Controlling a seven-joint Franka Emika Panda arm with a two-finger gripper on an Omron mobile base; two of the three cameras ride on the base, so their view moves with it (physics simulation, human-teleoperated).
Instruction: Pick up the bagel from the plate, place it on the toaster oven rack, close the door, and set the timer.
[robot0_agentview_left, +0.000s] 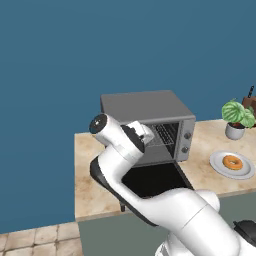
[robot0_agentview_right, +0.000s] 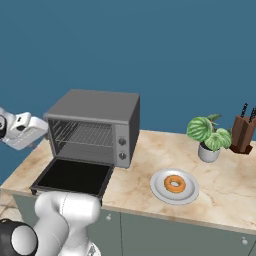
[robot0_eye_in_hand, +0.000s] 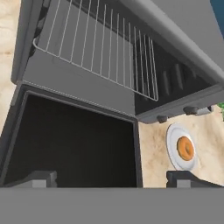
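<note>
From the left base view, one toaster oven (robot0_agentview_left: 150, 122) stands on the counter (robot0_agentview_left: 87, 165) with its one door (robot0_agentview_left: 152, 180) folded down flat, and to its right one plate (robot0_agentview_left: 232, 165) carries one bagel (robot0_agentview_left: 232, 162) beside one potted plant (robot0_agentview_left: 237, 119). The right base view shows the same single oven with one rack (robot0_agentview_right: 82, 134) in its cavity and two knobs (robot0_agentview_right: 121, 149) on its panel, the plate and bagel on the counter right of the door, then the plant and one knife block (robot0_agentview_right: 242, 132). In the hand view the gripper (robot0_eye_in_hand: 111, 177) hangs above the open door with its two fingertips (robot0_eye_in_hand: 41, 177) spread wide and holding nothing, the bagel lying on the plate beyond the right tip.
</note>
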